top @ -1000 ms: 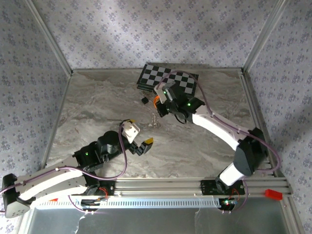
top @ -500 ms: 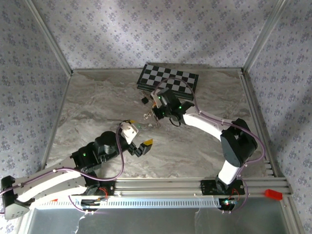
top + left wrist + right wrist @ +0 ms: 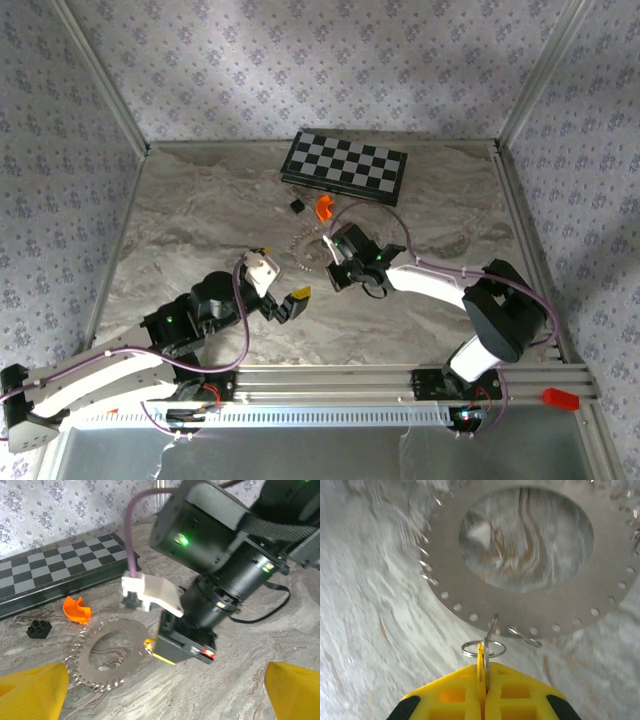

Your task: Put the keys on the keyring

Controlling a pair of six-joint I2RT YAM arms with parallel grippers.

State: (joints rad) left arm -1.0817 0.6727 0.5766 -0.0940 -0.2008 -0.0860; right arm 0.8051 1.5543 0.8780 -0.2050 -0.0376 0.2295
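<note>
Keys (image 3: 481,656): one, pinched by right gripper (image 3: 482,672) at rim of one keyring (image 3: 520,607); left gripper (image 3: 162,690) jaws spread wide.

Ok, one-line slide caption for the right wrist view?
Right tool, shut on the key, holds it at the rim of the toothed keyring lying flat on the marble table.

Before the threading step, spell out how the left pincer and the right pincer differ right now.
The left pincer stands wide open and empty; the right pincer is shut on the key. The left pincer hovers apart from the keyring; the right pincer sits right at the keyring's toothed rim. Both have yellow fingers.
</note>
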